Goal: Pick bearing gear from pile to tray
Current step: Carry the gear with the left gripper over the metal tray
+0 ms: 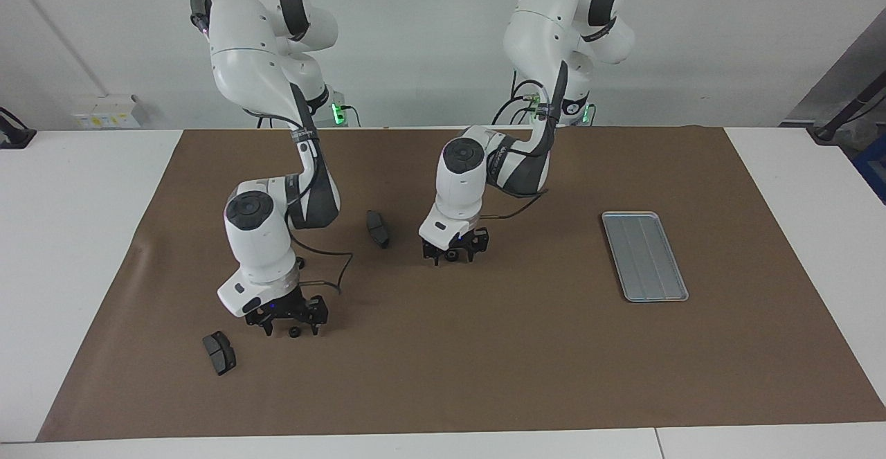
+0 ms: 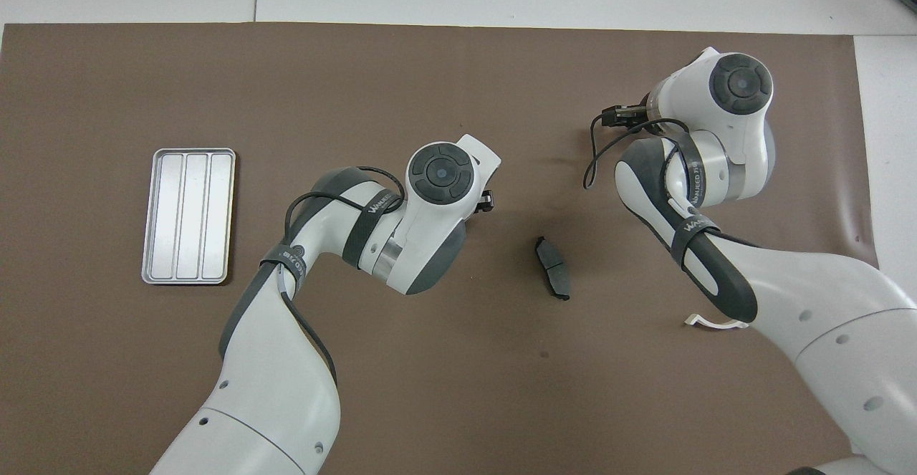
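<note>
Two Franka arms work over a brown mat [image 1: 484,348] on the counter. The left gripper [image 1: 453,255] is down at the mat near the middle of the counter, its jaws apart and straddling a small black gear [image 1: 450,256] that sits between the fingertips; whether the fingertips already touch it cannot be told. The right gripper [image 1: 291,322] is low at the right arm's end of the counter, jaws apart, with a second black gear [image 1: 294,332] on the mat between its fingertips. In the overhead view both gears are hidden under the wrists.

The remaining pile is thin: 1 dark grey curved pad [image 1: 377,228] lies between the 2 arms, another dark pad [image 1: 219,352] lies just beside the right gripper, and a white half-ring bracket [image 2: 706,322] shows partly under the right arm. The tray [image 1: 644,256] lies flat toward the left arm's end of the counter, well apart from both gears, and holds nothing.

Judged from its look, each gear is a small, rigid, light part with a smooth round rim, so it may roll or squirt sideways under an off-centre pinch. The sound hold is across the full diameter, with the jaws centred and low against the mat.
</note>
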{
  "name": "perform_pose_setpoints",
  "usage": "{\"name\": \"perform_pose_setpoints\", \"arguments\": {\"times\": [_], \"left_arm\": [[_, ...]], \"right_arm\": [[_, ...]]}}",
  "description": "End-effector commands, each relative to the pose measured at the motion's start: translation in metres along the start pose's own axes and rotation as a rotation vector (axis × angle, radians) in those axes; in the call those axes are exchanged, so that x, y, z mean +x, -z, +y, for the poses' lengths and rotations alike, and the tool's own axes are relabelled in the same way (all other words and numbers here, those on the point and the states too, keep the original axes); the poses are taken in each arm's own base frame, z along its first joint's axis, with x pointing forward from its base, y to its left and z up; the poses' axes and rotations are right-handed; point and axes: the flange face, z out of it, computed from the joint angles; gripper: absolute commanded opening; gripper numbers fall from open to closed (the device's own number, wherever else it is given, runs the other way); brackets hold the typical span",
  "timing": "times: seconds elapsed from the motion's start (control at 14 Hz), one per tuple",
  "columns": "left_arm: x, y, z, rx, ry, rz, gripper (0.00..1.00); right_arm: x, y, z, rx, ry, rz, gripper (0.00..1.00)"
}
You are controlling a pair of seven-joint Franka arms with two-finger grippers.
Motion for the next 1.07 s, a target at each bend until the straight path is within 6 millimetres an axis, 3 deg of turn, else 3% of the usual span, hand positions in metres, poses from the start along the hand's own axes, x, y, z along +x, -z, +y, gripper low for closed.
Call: {"name": "perform_pose_setpoints", "arguments": {"times": [0.0, 0.21, 0.36, 0.5, 0.64, 1.0], "left_arm": [[-0.004, -0.009, -0.004, 0.005, 0.011, 0.014, 0.76], [-0.009, -0.013, -0.004, 0.011, 0.007, 0.006, 0.65], [-0.010, -0.014, -0.004, 0.012, 0.007, 0.003, 0.57], [-0.009, -0.013, -0.003, 0.010, 0.008, 0.004, 0.43], [-0.010, -0.013, -0.003, 0.012, 0.006, 0.001, 0.36], [-0.005, -0.009, -0.006, 0.011, 0.012, -0.002, 0.03]], "right_arm": [[0.007, -0.001, 0.004, -0.005, 0.027, 0.017, 0.91], [0.008, 0.001, 0.005, -0.006, 0.026, 0.016, 0.91], [0.010, 0.002, 0.015, -0.004, 0.006, 0.020, 0.84], [0.008, -0.001, 0.020, 0.000, -0.008, 0.013, 0.75], [0.003, -0.006, 0.017, 0.002, -0.010, -0.002, 0.74], [-0.004, -0.009, 0.009, 0.005, -0.005, -0.031, 0.74]]}}
